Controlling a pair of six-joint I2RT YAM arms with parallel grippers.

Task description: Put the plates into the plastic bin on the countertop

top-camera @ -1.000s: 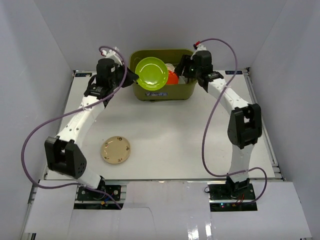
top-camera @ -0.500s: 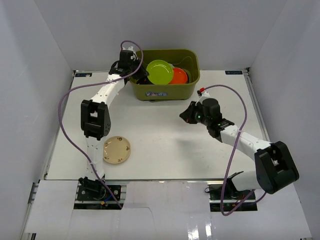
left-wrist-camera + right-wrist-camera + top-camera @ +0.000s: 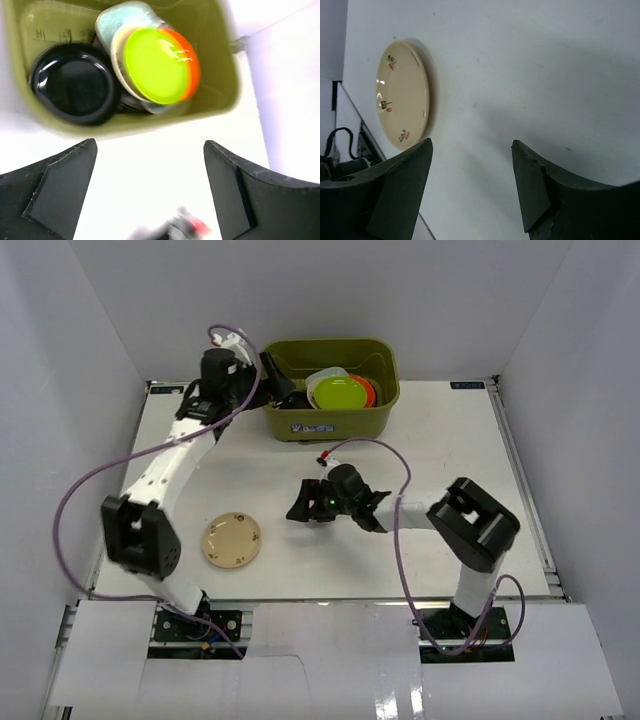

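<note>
The left end effector hung released at the plastic bin; the right end effector, also released, faced the beige plate.

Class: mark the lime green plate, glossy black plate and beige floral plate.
lime green plate point(image 3: 154, 65), left wrist view, its centre
glossy black plate point(image 3: 75, 82), left wrist view, its centre
beige floral plate point(image 3: 402, 95), right wrist view, its centre

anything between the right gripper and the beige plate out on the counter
Nothing visible. The right gripper is open and apart from the beige floral plate, and both the top and right wrist views show only bare white countertop between them.
</note>
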